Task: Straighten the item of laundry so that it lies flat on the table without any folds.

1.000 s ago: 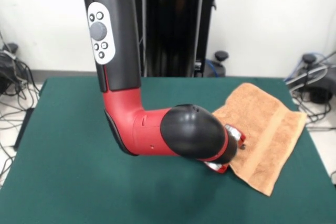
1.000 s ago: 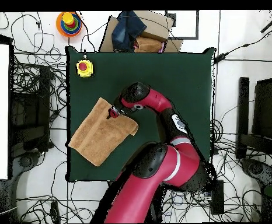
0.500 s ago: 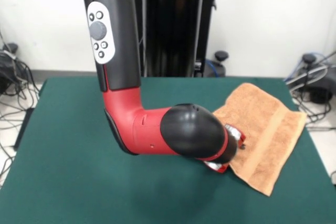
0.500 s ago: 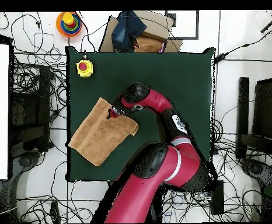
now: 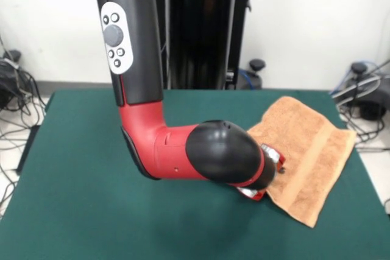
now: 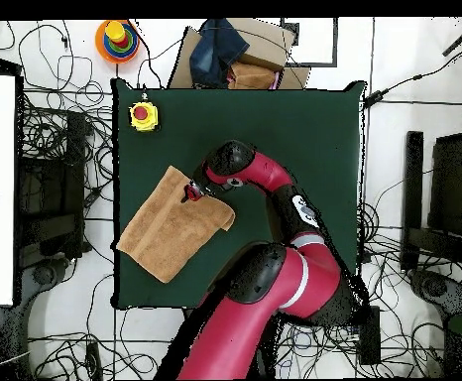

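Observation:
The item of laundry, an orange-tan towel, lies at an angle on the green table, at the right side in the front view. One woven stripe band shows along it. Its outer corner reaches the table's edge. My gripper sits low at the towel's inner edge, touching or just above the cloth. The black and red wrist hides most of it, so its state does not show.
A yellow box with a red button stands on a table corner, past the towel. Off the table lie a ring-stacking toy, a cardboard box with dark cloth and many cables. My arm's elbow hangs low over mid-table.

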### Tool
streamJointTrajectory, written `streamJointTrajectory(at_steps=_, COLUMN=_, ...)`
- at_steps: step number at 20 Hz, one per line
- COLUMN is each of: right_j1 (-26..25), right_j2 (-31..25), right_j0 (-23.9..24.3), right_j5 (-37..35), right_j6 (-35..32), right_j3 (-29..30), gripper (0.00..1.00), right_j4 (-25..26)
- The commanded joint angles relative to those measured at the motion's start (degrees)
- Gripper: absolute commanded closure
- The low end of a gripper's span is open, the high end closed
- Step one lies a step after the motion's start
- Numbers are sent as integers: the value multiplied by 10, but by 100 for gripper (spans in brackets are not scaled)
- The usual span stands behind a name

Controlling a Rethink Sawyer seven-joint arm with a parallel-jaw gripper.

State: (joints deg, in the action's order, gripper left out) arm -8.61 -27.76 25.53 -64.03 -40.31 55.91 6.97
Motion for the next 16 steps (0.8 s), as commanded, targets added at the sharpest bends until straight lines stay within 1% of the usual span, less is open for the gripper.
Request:
streamJointTrajectory(at_steps=1, right_j1=-72, right_j2=-2, right_j0=-1, right_j5=133, right_j6=-56, right_j3=27, gripper=0, right_j4=17)
streamJointTrajectory(at_steps=3, right_j1=-79, right_j2=-5, right_j0=0, right_j5=126, right_j6=-46, right_j3=17, gripper=0, right_j4=16)
streamJointTrajectory(at_steps=5, right_j1=-81, right_j2=-5, right_j0=0, right_j5=102, right_j6=-36, right_j3=11, gripper=0, right_j4=13)
streamJointTrajectory(at_steps=16, right_j1=-81, right_j2=-3, right_j0=0, right_j5=91, right_j6=-31, right_j3=6, gripper=0, right_j4=12)
